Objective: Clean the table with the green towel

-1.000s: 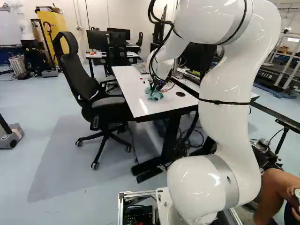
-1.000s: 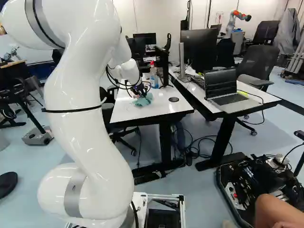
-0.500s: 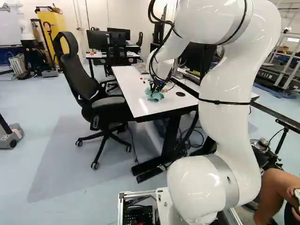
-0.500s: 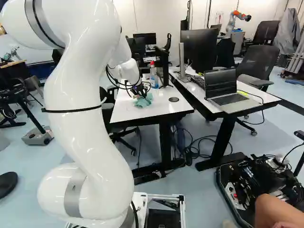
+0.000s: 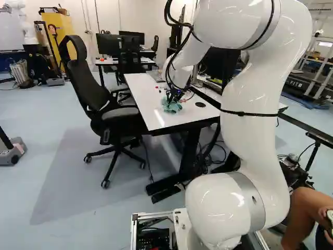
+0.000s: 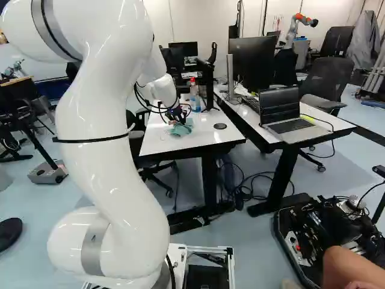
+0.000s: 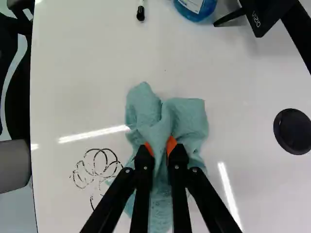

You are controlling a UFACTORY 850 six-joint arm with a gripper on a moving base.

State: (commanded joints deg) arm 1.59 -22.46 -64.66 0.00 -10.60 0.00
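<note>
One arm (image 5: 250, 94), bent forward — gripper (image 5: 174, 98) low, pinching green towel (image 7: 187, 116)

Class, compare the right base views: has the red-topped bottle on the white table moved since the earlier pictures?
No. The red-topped bottle keeps its place on the white table, judged against the round black grommet.

White lettering (image 7: 256, 19) on black stand (image 7: 266, 10), label (image 7: 193, 4) on blue bottle (image 7: 205, 13), pale lettering (image 5: 295, 84) on treadmill (image 5: 302, 95)

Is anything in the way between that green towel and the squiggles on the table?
Nothing visible. The gripper holds the green towel right beside the black squiggles; the marker and blue bottle are ahead of it, off that path.
</note>
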